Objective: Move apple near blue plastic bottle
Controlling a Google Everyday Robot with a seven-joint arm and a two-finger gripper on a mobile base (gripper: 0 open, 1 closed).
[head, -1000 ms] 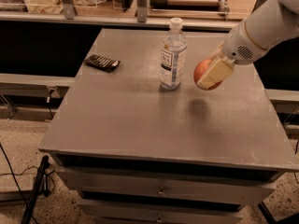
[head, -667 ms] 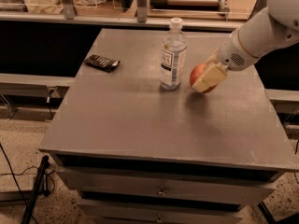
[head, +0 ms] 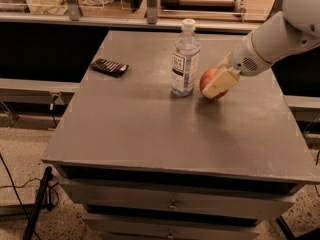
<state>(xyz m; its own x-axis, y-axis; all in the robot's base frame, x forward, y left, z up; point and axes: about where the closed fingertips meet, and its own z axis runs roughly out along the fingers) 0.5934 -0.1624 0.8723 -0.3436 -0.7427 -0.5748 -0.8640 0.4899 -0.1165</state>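
- My one camera looks down from high in front of the grey table [head: 150, 134], facing its far edge, near enough that the tabletop fills most of the view.
- My gripper [head: 216, 84] enters over the table's far right, releasing the apple [head: 208, 77].

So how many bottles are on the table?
1. The bottle stands upright at the table's back centre. The apple sits just right of it, between the gripper's opening fingers. No bottle seems hidden.

Arm [head: 280, 36] slants down from right, claw [head: 213, 86] opening around apple [head: 207, 78].
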